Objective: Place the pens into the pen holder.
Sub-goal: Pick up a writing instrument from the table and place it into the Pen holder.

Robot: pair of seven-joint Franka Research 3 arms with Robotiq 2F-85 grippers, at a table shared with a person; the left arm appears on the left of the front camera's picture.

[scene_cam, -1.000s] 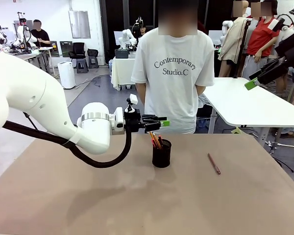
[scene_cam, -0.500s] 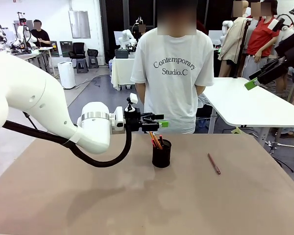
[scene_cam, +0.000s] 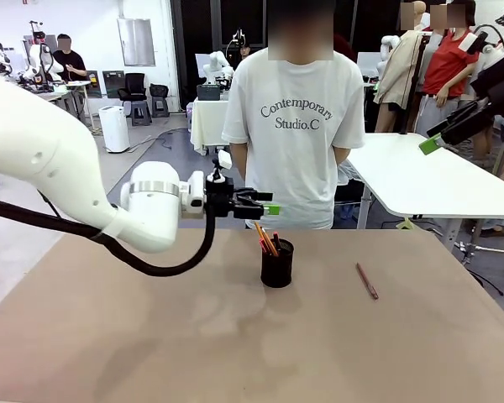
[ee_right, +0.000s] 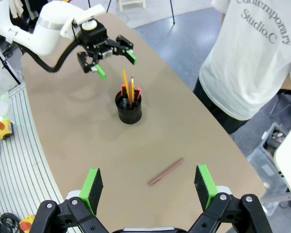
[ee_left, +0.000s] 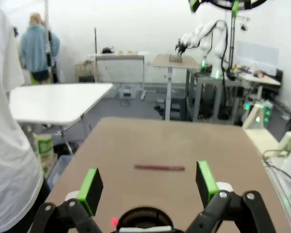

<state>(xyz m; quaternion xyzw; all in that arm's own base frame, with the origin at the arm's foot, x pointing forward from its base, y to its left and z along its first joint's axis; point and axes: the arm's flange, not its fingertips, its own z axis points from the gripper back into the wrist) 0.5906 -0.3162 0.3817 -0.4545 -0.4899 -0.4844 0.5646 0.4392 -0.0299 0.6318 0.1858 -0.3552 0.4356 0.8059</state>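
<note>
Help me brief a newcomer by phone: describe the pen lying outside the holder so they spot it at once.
Find the brown table; near its middle stands a black mesh holder with pens standing in it. On the robot's right of it lies a thin reddish-brown pen. It alone lies flat on the table, apart from the holder.

Brown worktop (scene_cam: 134, 336), plain, matte. Black mesh pen holder (scene_cam: 277, 265) upright near middle, toward far edge. Reddish-brown pen (scene_cam: 367, 281) flat on surface right of holder, well apart, lying at slant.
</note>
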